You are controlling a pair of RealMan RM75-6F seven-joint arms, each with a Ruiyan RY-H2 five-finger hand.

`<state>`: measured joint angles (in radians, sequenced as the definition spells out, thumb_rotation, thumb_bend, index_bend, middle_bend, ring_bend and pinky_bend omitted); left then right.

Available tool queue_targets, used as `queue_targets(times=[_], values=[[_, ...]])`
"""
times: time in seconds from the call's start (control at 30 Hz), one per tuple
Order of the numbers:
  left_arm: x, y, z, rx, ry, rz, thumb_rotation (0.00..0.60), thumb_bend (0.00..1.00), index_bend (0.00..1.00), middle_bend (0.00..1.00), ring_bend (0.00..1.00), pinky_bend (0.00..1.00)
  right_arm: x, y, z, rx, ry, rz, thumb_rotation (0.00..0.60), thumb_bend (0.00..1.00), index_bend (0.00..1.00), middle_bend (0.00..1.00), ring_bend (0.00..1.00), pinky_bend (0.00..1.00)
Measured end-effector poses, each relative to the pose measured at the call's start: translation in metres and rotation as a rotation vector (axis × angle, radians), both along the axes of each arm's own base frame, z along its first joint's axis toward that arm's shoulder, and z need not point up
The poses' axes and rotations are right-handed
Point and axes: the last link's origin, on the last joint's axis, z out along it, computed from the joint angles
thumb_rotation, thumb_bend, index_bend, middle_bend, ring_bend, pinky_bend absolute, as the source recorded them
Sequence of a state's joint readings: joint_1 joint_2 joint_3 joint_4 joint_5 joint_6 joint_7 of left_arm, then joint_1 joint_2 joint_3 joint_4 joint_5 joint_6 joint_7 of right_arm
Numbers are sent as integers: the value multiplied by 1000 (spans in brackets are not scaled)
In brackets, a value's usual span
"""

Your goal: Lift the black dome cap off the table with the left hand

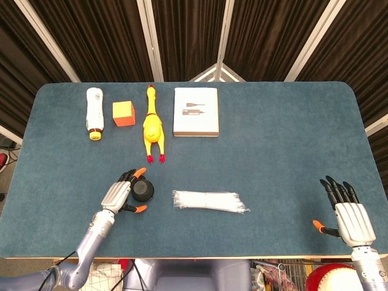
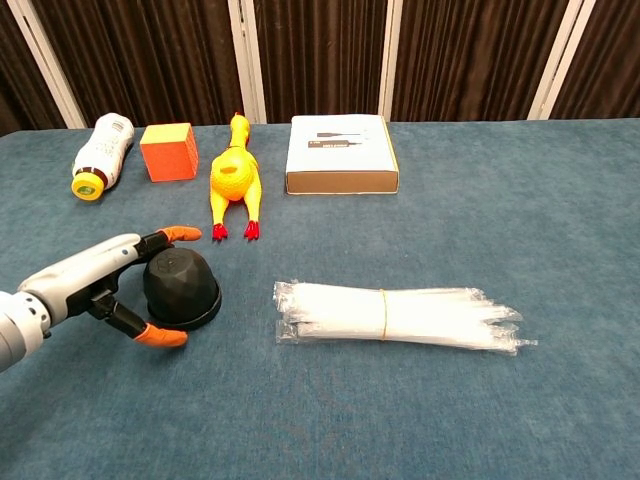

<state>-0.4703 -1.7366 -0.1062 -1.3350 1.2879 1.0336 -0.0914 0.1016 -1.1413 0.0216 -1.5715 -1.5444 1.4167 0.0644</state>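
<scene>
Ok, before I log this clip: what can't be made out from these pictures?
- Contact between the left hand and the black dome cap: chest view, the cap's left side is behind the hand; head view too small.
- Right hand: out of the chest view entirely.
- Print on the flat white box: too small in both views.

blue carpeted table (image 1: 285, 151), dark pleated curtains (image 1: 103, 36), white rails (image 1: 148, 36)

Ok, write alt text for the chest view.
The left hand cups the black cap on a blue table, fingers spread around it, cap not yet lifted. Behind lie a bottle, orange cube, rubber chicken and box; a plastic bundle lies beside the cap.
</scene>
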Motion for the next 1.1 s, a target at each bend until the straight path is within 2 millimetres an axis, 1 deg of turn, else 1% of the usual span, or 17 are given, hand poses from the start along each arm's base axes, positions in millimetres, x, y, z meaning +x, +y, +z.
queue_targets(times=[0.3,0.53,0.8,0.93,1.03,1.1], values=[[-2,2,3,13,14,8,600,255,49,234,0,0,-1,1,-1,7,1,-6,600,190,15,30,122,0],[-2,3,5,24,9,16,600,308,51,270,0,0,-1,0,-3,8,1,-9,600,189,15,30,122,0],[-2,3,2,14,13,23,600,312,50,263,0,0,-1,0,-4,12,2,-10,600,189,15,30,122,0],[-1,3,2,12,10,17,600,314,51,289,0,0,-1,1,-3,7,2,-13,600,190,15,30,122,0],[0,3,2,16,10,17,600,354,53,316,0,0,-1,0,-4,8,0,-14,600,189,15,30,122,0],[1,3,2,18,11,18,600,403,54,339,0,0,-1,0,-4,11,0,-14,600,189,15,31,122,0]])
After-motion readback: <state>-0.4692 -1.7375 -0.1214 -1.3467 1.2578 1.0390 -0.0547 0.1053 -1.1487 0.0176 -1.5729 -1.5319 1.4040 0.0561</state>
